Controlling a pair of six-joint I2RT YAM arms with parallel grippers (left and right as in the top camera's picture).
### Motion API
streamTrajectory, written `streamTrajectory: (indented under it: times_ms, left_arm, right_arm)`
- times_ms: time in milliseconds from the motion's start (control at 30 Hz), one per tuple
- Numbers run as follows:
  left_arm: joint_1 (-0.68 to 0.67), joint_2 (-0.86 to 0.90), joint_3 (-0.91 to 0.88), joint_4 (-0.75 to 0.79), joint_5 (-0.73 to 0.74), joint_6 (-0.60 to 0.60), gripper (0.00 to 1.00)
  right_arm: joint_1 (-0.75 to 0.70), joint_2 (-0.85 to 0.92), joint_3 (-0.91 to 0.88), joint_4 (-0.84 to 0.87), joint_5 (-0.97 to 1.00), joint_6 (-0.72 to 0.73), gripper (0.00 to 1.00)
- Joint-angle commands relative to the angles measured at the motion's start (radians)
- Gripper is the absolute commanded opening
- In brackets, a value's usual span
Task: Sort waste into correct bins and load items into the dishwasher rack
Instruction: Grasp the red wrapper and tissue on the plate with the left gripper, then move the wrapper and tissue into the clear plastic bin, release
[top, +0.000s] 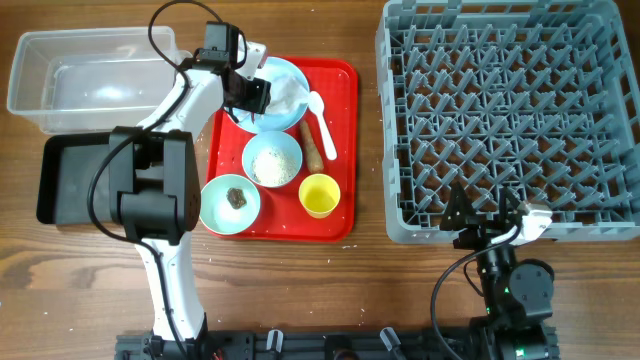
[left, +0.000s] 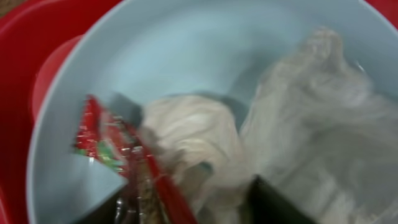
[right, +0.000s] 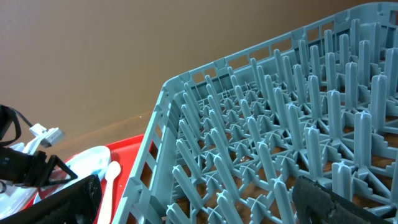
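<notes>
My left gripper is open and low over the pale blue plate at the back of the red tray. In the left wrist view its fingers straddle the white crumpled napkin and the red crinkled wrapper, both lying on the plate. The wrapper lies against the left finger. My right gripper is open and empty at the front edge of the grey dishwasher rack. The right wrist view shows the fingers wide apart before the rack.
On the red tray are a pale bowl of rice, a mint green bowl with a brown lump, a yellow cup, a white spoon and a brown stick. The clear tub and black tray stand at the left.
</notes>
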Motion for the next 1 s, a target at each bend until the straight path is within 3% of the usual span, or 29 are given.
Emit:
streamTrajectory:
  times_ms: [0, 33, 200, 400, 533, 700, 967]
  left_arm:
    - [-0.01, 0.041, -0.002, -0.011, 0.013, 0.001, 0.1]
    - [-0.01, 0.04, -0.002, -0.011, 0.013, -0.008, 0.04]
    - [-0.008, -0.041, 0.024, -0.011, 0.009, -0.1, 0.04]
    - [-0.002, -0.26, 0.056, -0.018, 0.005, -0.175, 0.04]
    - [0.039, -0.376, 0.056, -0.056, -0.145, -0.237, 0.04]
    - [0.14, -0.358, 0.056, -0.063, -0.406, -0.33, 0.04]
    - [0.341, -0.195, 0.055, -0.034, -0.4, -0.374, 0.04]
  right_arm:
    - [0.005, -0.006, 0.002, 0.005, -0.016, -0.018, 1.0]
    - [0.005, -0.006, 0.002, 0.005, -0.016, -0.018, 1.0]
    - [0.005, -0.006, 0.002, 0.005, -0.016, -0.018, 1.0]
    - [0.005, -0.006, 0.002, 0.005, -0.016, -0.018, 1.0]
    - [0.005, -0.006, 0.002, 0.005, -0.016, -0.018, 1.0]
    - [0.005, -0.006, 0.002, 0.005, -0.016, -0.018, 1.0]
    - [0.005, -0.006, 0.002, 0.005, -0.016, -0.018, 1.0]
